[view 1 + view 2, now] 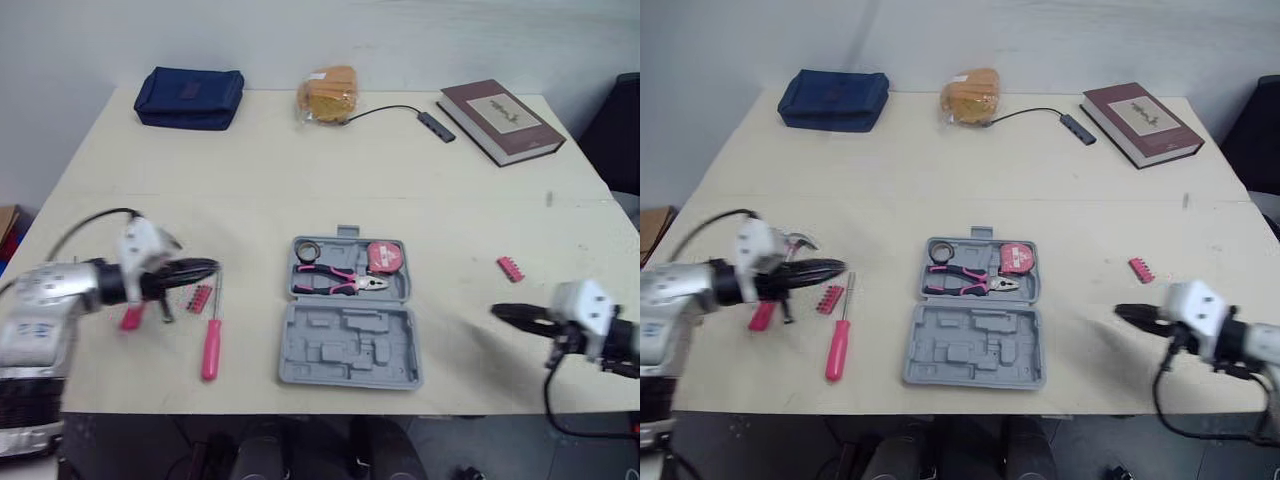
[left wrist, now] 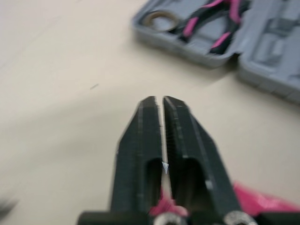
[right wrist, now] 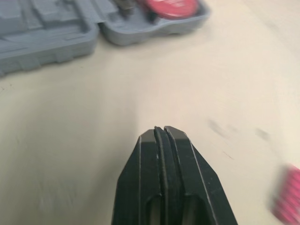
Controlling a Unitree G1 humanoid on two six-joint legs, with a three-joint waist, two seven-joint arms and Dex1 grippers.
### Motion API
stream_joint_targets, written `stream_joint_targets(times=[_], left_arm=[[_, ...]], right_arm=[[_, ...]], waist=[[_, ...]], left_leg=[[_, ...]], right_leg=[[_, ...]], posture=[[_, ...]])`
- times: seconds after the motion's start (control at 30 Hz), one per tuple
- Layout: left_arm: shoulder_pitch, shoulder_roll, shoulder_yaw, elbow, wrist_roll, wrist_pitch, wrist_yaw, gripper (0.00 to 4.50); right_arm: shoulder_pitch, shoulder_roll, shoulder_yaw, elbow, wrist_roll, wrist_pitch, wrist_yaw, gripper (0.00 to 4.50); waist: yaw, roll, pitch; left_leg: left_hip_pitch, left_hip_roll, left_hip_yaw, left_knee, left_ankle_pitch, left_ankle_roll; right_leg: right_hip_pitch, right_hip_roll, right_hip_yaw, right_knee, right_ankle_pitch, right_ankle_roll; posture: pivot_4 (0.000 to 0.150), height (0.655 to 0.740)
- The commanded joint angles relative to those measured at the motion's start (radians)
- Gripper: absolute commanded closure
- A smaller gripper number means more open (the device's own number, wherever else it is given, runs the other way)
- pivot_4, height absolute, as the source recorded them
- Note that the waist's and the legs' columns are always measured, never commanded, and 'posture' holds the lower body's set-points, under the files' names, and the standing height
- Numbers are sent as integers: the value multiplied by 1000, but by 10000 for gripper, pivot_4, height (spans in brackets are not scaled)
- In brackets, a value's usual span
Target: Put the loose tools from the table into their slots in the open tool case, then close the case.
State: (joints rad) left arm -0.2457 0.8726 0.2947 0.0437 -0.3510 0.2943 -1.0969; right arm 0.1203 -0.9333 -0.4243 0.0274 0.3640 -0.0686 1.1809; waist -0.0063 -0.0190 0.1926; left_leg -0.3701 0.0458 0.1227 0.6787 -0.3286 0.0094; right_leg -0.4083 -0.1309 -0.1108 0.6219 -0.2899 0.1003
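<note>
Left gripper [image 1: 208, 267] fingers together, empty, near the red bits [image 1: 200, 298] and pink screwdriver [image 1: 211, 345]. Case [image 1: 350, 352] lies open mid-desk [image 1: 300, 160], pliers [image 1: 335, 283] and tape [image 1: 384, 256] slotted. Bit strip [image 1: 510, 268] loose right of the case. Right gripper [image 1: 497, 312] fingers together, empty. Book [image 1: 500, 120] label unreadable.

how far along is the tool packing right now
Early. Pliers and tape measure already sit in the open tool case. Nothing is in hand: left gripper and right gripper are both shut and empty. Left to pack: pink screwdriver, left bit strip, right bit strip, a pink-handled tool under the left arm. Then close the case.
</note>
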Motion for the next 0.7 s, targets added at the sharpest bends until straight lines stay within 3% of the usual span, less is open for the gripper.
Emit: stream_joint_targets(times=[0.03,0.1,0.23,0.3,0.5,0.7], left_arm=[[62,56,188,147,-4,-89,41,28281],[82,79,292,240,-13,-120,92,19050],[161,156,469,507,-4,-204,150,127],[192,218,545,681,1,-248,212,0],[340,312,627,1008,20,-402,361,0],[410,281,652,1024,-28,-431,372,0]], right_arm=[[15,-26,-174,120,39,-66,2,38461],[25,-48,-246,228,25,-133,4,30559],[30,-103,-332,448,-30,-262,-46,9691],[48,-126,-354,545,-50,-305,-64,447],[84,-124,-359,708,-65,-387,-118,447],[63,-76,-326,707,-21,-394,-136,447]], waist=[[-2,0,0],[-1,0,0],[-4,1,0],[-11,1,0],[-25,1,0],[-28,1,0]], left_leg=[[0,0,0,0,0,0],[0,1,0,-1,-1,-1],[0,1,1,-1,-5,-1],[0,1,2,-2,-5,-1],[3,2,4,-6,-6,-3],[10,2,7,-14,-9,-7]], right_leg=[[0,0,0,0,0,0],[-1,0,0,-1,0,-1],[-1,-1,1,-1,0,-1],[-2,-1,1,-2,-1,-1],[-3,-7,3,-2,-1,-2],[-2,-9,4,-2,-2,-4]], posture=[[1500,7400],[1500,7400],[1500,7400],[1500,7400],[1500,7400],[1500,7400]])
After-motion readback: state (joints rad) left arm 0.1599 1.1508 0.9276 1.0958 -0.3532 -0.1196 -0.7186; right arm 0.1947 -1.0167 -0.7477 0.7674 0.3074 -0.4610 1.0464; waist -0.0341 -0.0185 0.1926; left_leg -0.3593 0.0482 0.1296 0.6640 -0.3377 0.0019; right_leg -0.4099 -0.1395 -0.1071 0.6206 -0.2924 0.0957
